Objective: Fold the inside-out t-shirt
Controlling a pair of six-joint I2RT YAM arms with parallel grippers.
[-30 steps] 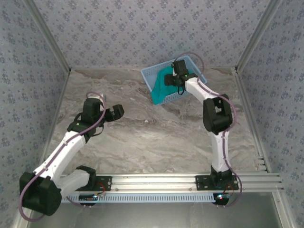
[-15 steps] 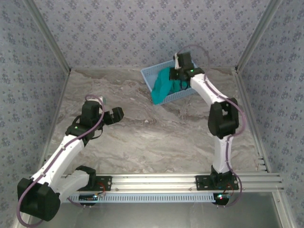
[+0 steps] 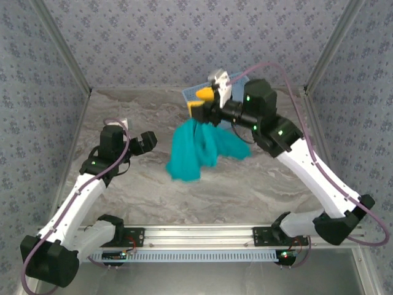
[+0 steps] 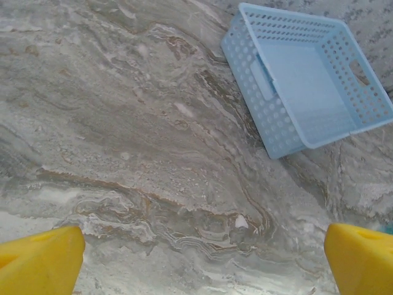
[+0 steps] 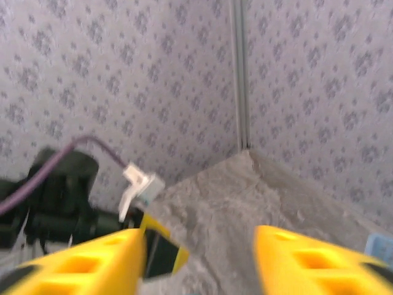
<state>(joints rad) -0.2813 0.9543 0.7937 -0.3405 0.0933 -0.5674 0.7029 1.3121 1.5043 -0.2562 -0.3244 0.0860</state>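
Marbled grey-and-tan surface (image 3: 153,196), smooth and matt, enclosed by walls (image 3: 153,37) papered in pale lilac with a small repeating floral print; a ribbed aluminium rail (image 3: 202,233) runs along the near edge.

Item under task: the inside-out t-shirt (image 3: 190,150). Plain teal-green soft cloth, heavily bunched. It forms one long drooping bundle with a squared lower end, plus a shorter lobe trailing to the right. Folds are loose and rounded, with no flat panel laid out. It sits over the middle of the surface, towards the far side, directly below the right gripper (image 5: 196,261). Whether it rests on the surface or hangs clear cannot be told from the overhead view.

Right gripper: yellow moulded fingers (image 5: 80,261) with square recesses, jaws standing apart, no cloth between them in the wrist view. Contact between the shirt's upper end and the jaws cannot be confirmed.

Left gripper (image 4: 201,264): jaws at full spread, holding nothing, above bare surface to the left of the shirt and apart from it.

Light blue plastic basket (image 4: 258,98): rectangular, perforated walls, cut-out handles, standing at the far side
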